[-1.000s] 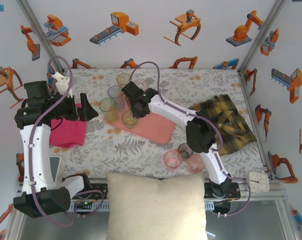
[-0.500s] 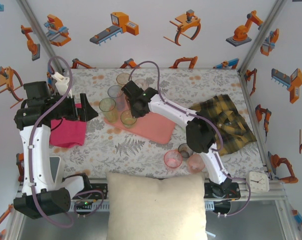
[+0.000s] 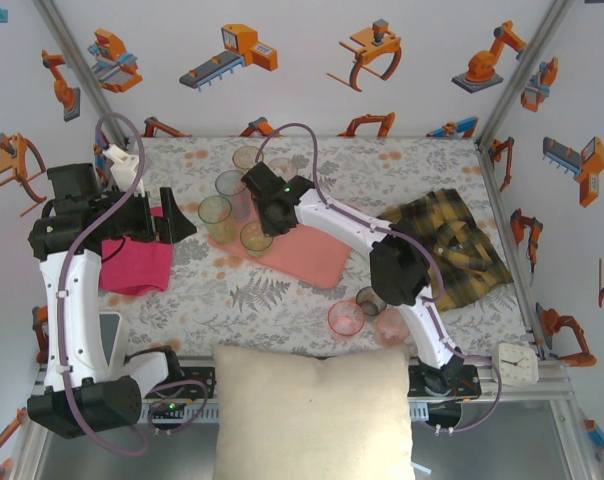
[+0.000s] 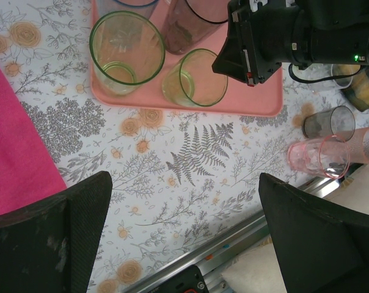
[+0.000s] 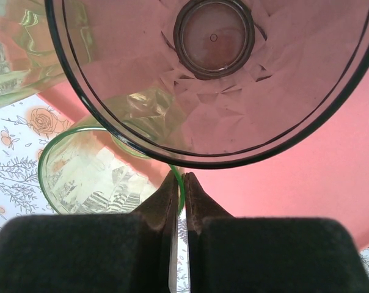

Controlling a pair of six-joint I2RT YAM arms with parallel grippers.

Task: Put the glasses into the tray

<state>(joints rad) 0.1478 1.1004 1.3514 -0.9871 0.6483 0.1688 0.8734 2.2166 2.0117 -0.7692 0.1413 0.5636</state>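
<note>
Glasses (image 3: 230,188) and tray (image 3: 310,262), overhead and wrist views. The salmon-pink tray lies on the floral table (image 3: 267,300) about midway between its near and far edges, a little left of centre. Four glasses stand upright at the tray's left end: a green tumbler (image 3: 215,212), a bluish tumbler (image 3: 228,180), a smoky tumbler (image 5: 215,91) and a yellow-green tumbler (image 3: 257,236), the last nearest the tray's near rim.

Off the tray, an amber tumbler (image 3: 247,158) and a pale tumbler (image 3: 280,166) stand near the table's far edge. Two pink tumblers (image 3: 346,318) and a grey tumbler (image 3: 370,298) are grouped close to the near edge, right of centre.

The right claw (image 5: 179,178) reaches over the tray's left end. Its fingers are drawn together to a narrow slit, and the rim of the yellow-green tumbler sits in that slit. The smoky tumbler is just beyond its fingertips.

The left claw (image 4: 183,183) hangs above the table's left side with its fingers spread wide and nothing between them. It is beside a magenta cloth (image 3: 137,265).

A yellow-black plaid cloth (image 3: 462,240) lies toward the right edge, and a cream cushion (image 3: 312,410) sits at the near edge.
</note>
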